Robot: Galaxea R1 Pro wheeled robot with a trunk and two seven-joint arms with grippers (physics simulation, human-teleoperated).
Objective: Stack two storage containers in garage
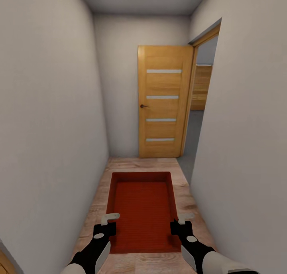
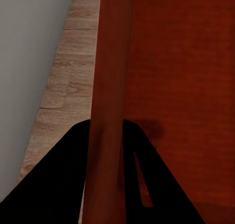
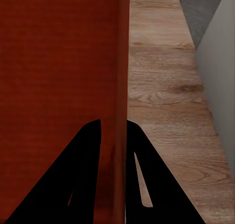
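Note:
One red-orange storage container (image 1: pixel 141 210), lidless, hangs level in front of me over the wood plank floor of a narrow hallway. My left gripper (image 1: pixel 108 226) is shut on its left wall (image 2: pixel 110 87), one black finger on each side. My right gripper (image 1: pixel 177 225) is shut on its right wall (image 3: pixel 120 62) in the same way. The container is empty inside. The other container and the living room are out of view. Grey concrete floor (image 1: pixel 190 146) of the garage shows through the doorway ahead on the right.
White walls stand close on the left (image 1: pixel 48 126) and right (image 1: pixel 243 154). A wooden door (image 1: pixel 163 102) with frosted strips stands open against the end wall. Through the opening beside it I see wood slats (image 1: pixel 201 86).

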